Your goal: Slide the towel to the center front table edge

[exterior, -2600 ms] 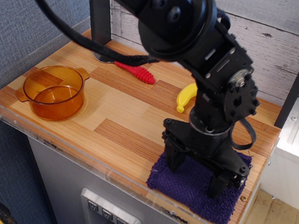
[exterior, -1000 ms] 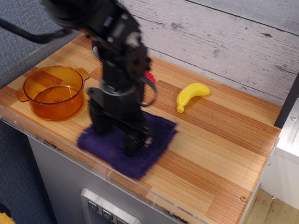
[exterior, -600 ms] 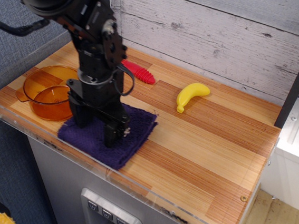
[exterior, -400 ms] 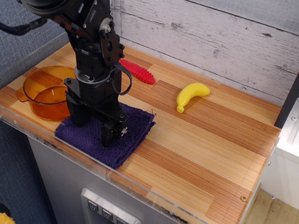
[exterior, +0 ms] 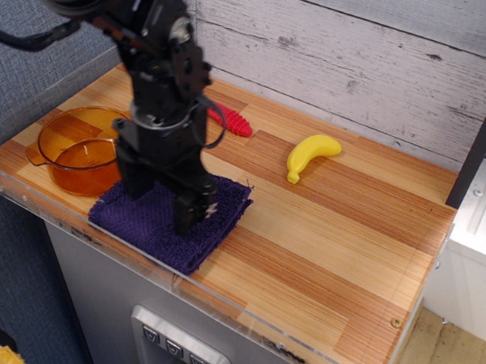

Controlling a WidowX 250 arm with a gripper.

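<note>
towel: dark purple towel (exterior: 170,222) lies flat on the tabletop, left of centre, with its near corner right at the front rim. Your view has its left corner just beside the pot; touching or not, can't tell.
table edge: table edge (exterior: 239,312) runs along the front behind a clear acrylic strip; the towel's front corner sits just behind it.
gripper: black gripper (exterior: 161,206) is over the towel's middle, pointing down. Fingers are spread apart, one (exterior: 186,214) toward the right of the cloth, the other toward the left. You can't tell from this angle whether the tips press the cloth or sit just above it.
pot: amber pot (exterior: 87,150) at the left end of the table, upright, partly hidden behind the arm.
banana: yellow banana (exterior: 310,153) lies toward the back, well apart from the towel.
red item: red ridged object (exterior: 232,120) near the back wall, mostly behind the arm.
</note>
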